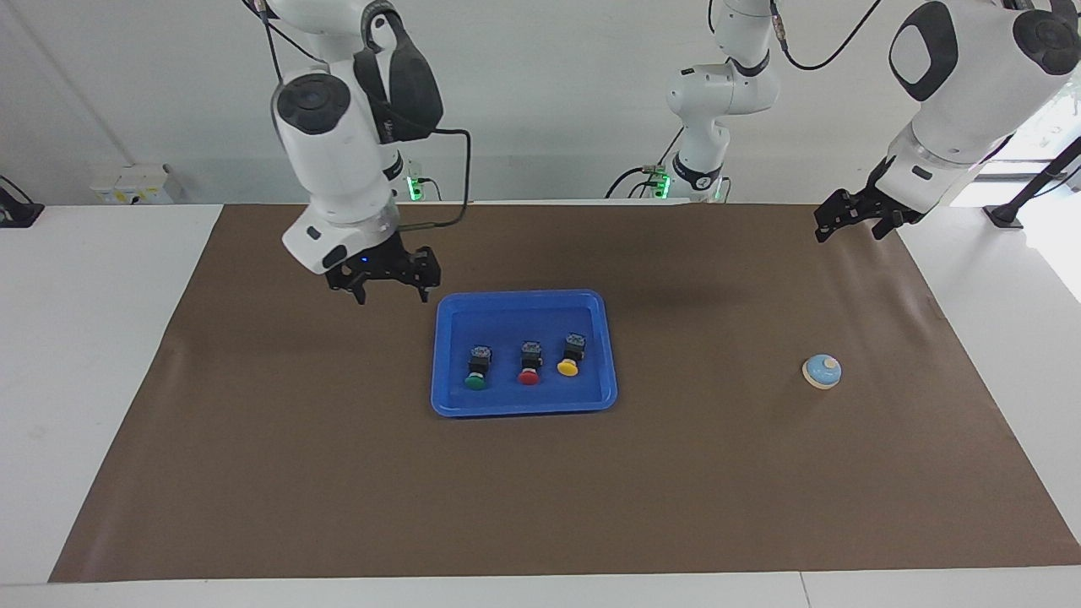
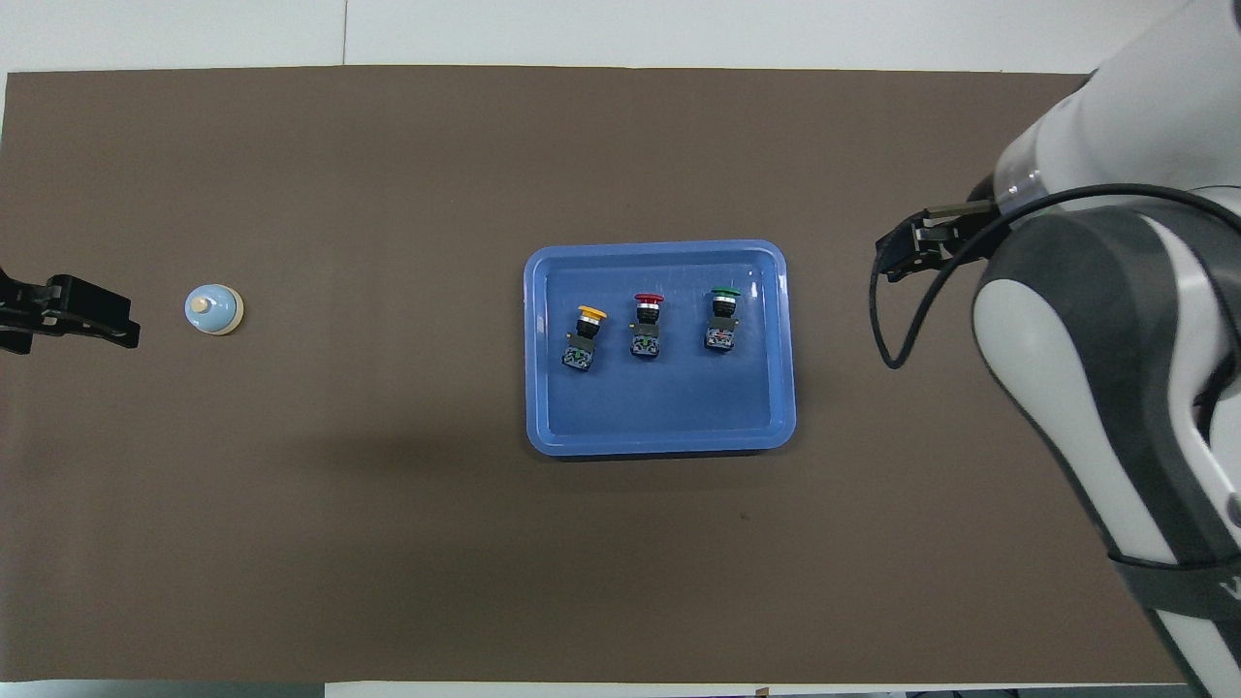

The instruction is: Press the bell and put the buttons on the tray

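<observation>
The blue tray (image 1: 524, 407) (image 2: 659, 444) lies mid-mat and holds three buttons in a row. The green one (image 1: 475, 380) (image 2: 722, 315) lies toward the right arm's end, the red one (image 1: 529, 376) (image 2: 646, 325) in the middle, and the yellow one (image 1: 568, 366) (image 2: 585, 334) toward the left arm's end. My right gripper (image 1: 392, 295) hangs open and empty over the mat, beside the tray's corner. The light-blue bell (image 1: 822, 371) (image 2: 212, 309) stands alone toward the left arm's end. My left gripper (image 1: 849, 232) waits open above the mat's edge, apart from the bell.
A brown mat (image 1: 338, 473) covers most of the white table (image 1: 93, 338). The right arm's bulky forearm (image 2: 1096, 368) fills one side of the overhead view, with a black cable (image 2: 877, 320) looping off it.
</observation>
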`<state>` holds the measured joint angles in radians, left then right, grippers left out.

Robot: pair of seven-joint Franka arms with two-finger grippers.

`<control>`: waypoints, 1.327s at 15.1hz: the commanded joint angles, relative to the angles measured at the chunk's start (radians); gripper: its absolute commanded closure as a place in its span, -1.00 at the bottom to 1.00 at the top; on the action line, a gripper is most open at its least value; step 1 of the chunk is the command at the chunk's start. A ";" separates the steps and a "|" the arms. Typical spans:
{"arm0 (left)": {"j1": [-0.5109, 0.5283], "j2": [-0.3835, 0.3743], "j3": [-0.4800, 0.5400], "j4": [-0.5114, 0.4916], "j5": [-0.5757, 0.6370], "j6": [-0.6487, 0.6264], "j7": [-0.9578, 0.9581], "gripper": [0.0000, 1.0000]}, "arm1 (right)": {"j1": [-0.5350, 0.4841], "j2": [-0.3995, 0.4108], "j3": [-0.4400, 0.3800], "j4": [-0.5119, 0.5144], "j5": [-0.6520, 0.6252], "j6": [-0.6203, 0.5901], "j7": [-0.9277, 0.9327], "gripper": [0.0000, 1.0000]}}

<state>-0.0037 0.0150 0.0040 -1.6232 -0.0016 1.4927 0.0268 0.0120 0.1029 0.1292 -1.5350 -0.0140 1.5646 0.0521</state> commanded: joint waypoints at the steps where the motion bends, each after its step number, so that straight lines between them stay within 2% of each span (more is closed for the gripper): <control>1: 0.004 -0.018 0.001 -0.014 -0.014 0.003 -0.010 -1.00 | -0.012 -0.064 0.013 -0.033 0.019 -0.069 -0.028 -1.00; 5: 0.004 -0.018 0.001 -0.014 -0.014 0.003 -0.010 -1.00 | -0.044 -0.095 0.015 -0.066 0.019 -0.094 -0.025 -1.00; 20: 0.004 -0.018 0.001 -0.014 -0.014 0.003 -0.010 -1.00 | -0.130 -0.091 0.012 -0.060 0.016 -0.094 -0.092 -1.00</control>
<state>-0.0037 0.0150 0.0040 -1.6232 -0.0016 1.4927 0.0268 -0.0921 0.0259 0.1325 -1.5857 -0.0139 1.4666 -0.0020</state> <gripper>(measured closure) 0.000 0.000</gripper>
